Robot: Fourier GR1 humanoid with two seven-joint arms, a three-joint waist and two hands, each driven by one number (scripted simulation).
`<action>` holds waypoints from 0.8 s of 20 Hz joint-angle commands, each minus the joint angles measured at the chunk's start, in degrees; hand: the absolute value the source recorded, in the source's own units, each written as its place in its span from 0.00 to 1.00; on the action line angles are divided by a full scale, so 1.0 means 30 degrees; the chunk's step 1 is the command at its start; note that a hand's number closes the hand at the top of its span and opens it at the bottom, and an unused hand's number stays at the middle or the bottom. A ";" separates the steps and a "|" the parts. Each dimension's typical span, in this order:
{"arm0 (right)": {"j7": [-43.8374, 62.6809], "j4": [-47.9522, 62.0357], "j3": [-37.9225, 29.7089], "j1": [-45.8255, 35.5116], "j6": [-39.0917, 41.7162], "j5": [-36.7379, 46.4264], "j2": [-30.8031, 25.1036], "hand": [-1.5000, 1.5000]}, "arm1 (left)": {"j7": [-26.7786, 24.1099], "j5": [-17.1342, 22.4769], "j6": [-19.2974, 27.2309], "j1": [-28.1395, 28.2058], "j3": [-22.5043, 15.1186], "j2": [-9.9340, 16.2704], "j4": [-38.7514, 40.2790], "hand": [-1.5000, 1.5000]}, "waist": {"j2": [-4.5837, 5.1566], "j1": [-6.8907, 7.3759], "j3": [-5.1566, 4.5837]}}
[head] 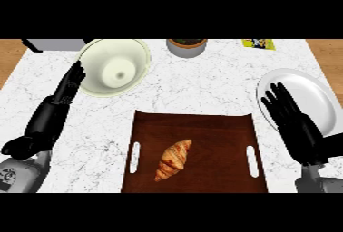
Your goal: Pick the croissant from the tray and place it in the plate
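Observation:
A golden-brown croissant (pixel 173 159) lies slanted in the middle of the dark brown tray (pixel 201 124) at the counter's front. A white plate (pixel 315 93) sits at the right, partly covered by my right hand (pixel 295 120), which is open with straight fingers pointing away over the plate's left rim, to the right of the tray and apart from the croissant. My left hand (pixel 61 97) is open too, fingers stretched up along the left side of the counter, well left of the tray.
A large pale bowl (pixel 114 67) stands at the back left, next to my left hand's fingertips. A grey pot with a plant (pixel 187 46) sits at the back middle, and a yellow packet (pixel 258 43) lies at the back right. The counter is white marble.

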 commanded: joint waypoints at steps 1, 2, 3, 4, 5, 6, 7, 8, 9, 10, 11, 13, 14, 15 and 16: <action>0.1148 0.0206 0.1170 -0.1363 -0.1982 0.2130 0.0623 1.00 | 0.1503 0.0465 0.0116 0.0668 0.0647 -0.0271 -0.0192 0.50 | -0.0192 -0.0012 0.0368; 0.2196 -0.1228 0.2929 -0.1451 -0.4667 0.4273 0.1711 1.00 | 0.1861 0.0058 0.1064 0.1390 -0.0242 -0.1023 0.0542 0.50 | -0.0236 0.0174 0.0310; 0.2101 -0.0576 0.3722 -0.1419 -0.5399 0.5563 0.2130 1.00 | 0.2221 0.0231 0.1357 0.1818 0.0019 -0.1077 0.1178 0.50 | -0.0178 0.0400 0.0289; 0.3127 -0.0718 0.4143 -0.1883 -0.6129 0.6466 0.1916 1.00 | 0.3052 0.0587 0.1611 0.1881 0.0298 -0.1221 0.1880 0.50 | -0.0153 0.0455 0.0234; 0.3562 -0.0451 0.4358 -0.2506 -0.6999 0.7589 0.1855 1.00 | 0.3540 0.0553 0.1930 0.2485 0.0012 -0.1501 0.2049 0.50 | -0.0145 0.0838 0.0185; 0.3969 0.0084 0.4938 -0.2568 -0.7657 0.8412 0.2262 1.00 | 0.4446 0.0847 0.2191 0.2507 0.0230 -0.1618 0.2546 0.50 | -0.0036 0.0987 0.0165; 0.3350 0.0769 0.5024 -0.2197 -0.4049 1.0737 -0.3279 1.00 | 0.3310 0.0624 0.1387 0.2248 -0.0088 -0.1250 0.2053 0.50 | 0.0233 0.1368 -0.1045; 0.3484 0.0919 0.5270 -0.2299 -0.4333 1.2312 -0.4306 1.00 | 0.3608 0.0778 0.1372 0.2527 -0.0120 -0.1320 0.2276 0.50 | 0.0107 0.1283 -0.0946; 0.3815 0.1197 0.5831 -0.2390 -0.4360 1.3768 -0.5158 1.00 | 0.3837 0.0779 0.1428 0.2513 -0.0186 -0.1415 0.2479 0.50 | 0.0141 0.1174 -0.0808; 0.4108 0.1336 0.6303 -0.2385 -0.4485 1.5335 -0.6104 1.00 | 0.4112 0.0901 0.1536 0.2799 -0.0266 -0.1619 0.2607 0.50 | -0.0052 0.1084 -0.0606; 0.5060 0.1390 0.6508 -0.2508 -0.5796 1.6666 -0.5776 1.00 | 0.4467 0.1019 0.1869 0.2958 -0.0074 -0.1774 0.2931 0.50 | -0.0163 0.0828 -0.0277; 0.6420 0.0478 0.7215 -0.1498 -0.9884 1.7932 -0.1955 1.00 | 0.4991 0.1160 0.2465 0.3462 -0.0166 -0.2424 0.3229 0.50 | -0.0407 -0.0115 0.0190; 0.6483 0.0258 0.6713 -0.0834 -1.1771 1.7550 -0.0146 1.00 | 0.5234 0.1174 0.2750 0.3292 0.0240 -0.2277 0.3516 0.50 | -0.0371 -0.0542 0.0300; 0.5419 -0.0674 0.7203 -0.0059 -1.2868 1.6738 0.1809 0.00 | 0.5282 0.1202 0.2833 0.3308 0.0274 -0.2333 0.3394 0.50 | -0.0417 -0.0656 0.0386; 0.5110 -0.0734 0.8398 0.0323 -1.3870 1.7757 0.2952 0.00 | 0.5617 0.1111 0.2978 0.3382 -0.0123 -0.2665 0.3099 0.50 | -0.0395 -0.0458 0.0391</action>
